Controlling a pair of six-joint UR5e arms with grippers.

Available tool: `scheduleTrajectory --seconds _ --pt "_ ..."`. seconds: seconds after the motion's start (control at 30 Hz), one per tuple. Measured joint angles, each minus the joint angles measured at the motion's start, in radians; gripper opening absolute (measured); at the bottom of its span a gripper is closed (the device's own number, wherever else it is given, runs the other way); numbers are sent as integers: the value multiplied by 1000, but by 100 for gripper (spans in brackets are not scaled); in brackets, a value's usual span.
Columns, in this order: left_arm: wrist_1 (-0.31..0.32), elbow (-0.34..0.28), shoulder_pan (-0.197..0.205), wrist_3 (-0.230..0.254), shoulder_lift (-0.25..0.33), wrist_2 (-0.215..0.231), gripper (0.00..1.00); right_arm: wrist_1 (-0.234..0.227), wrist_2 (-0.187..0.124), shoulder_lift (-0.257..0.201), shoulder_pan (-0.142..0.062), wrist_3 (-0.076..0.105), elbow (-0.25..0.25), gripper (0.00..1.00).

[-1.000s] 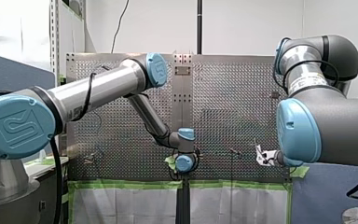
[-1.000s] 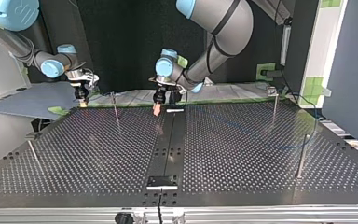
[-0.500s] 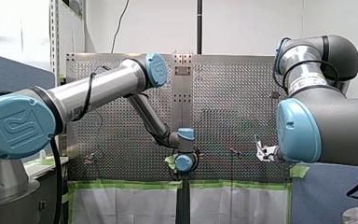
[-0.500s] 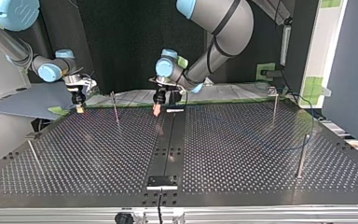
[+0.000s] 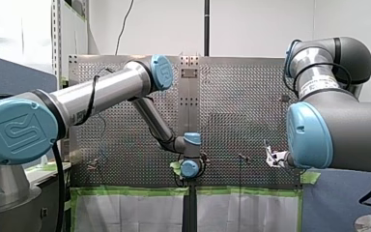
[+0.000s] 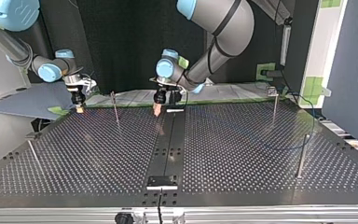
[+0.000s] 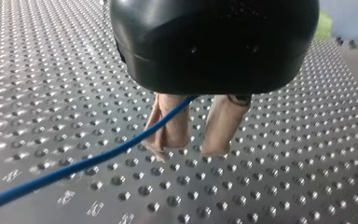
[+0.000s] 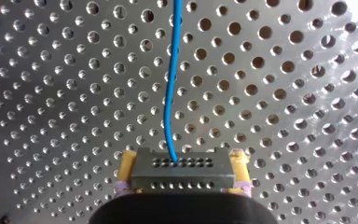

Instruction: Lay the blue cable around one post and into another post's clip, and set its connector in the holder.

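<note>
1. Mostly, the change is found at the top view's left. Over the last second my right gripper [image 6: 79,108] has been shifted a little leftward and downward in that view, and in the last half second it has hardly been moved.
2. In the right wrist view the connector [image 8: 182,169] is seen clamped between the yellow pads [image 8: 123,168], with the blue cable [image 8: 171,84] rising from its upper face. The connector is thus held over the counter [image 6: 242,182] and has not been set in any holder.
3. Near that gripper, toward the middle, a thin post [image 6: 115,106] is left standing apart, and no cable can be made out around it.
4. At the middle, my left gripper [image 6: 157,110] has been kept almost where it was, low over the centre strip [image 6: 168,140]. In the left wrist view the cable is led up to it from one side, but whether it is clamped or left free to slide cannot be told.
5. At the right, the cable is seen as a slack loop near two further posts [image 6: 274,105] [image 6: 301,156], lying much as before. Whether either is passed round cannot be told.
6. The small pull on the connector is judged to be taking up slack. The routing round a post, the clipping and the seating all appear still to be done.
</note>
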Motion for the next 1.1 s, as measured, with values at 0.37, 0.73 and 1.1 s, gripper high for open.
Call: scheduleTrajectory --seconds 0.37,0.73,1.1 --pt "-85 8 -9 68 1 41 98 3 0 2 0 3 0 0" --pt "-177 9 -16 159 7 52 98 13 -3 6 1 4 0 0" --pt "-281 -43 -36 259 73 69 98 19 -5 8 0 4 0 0"
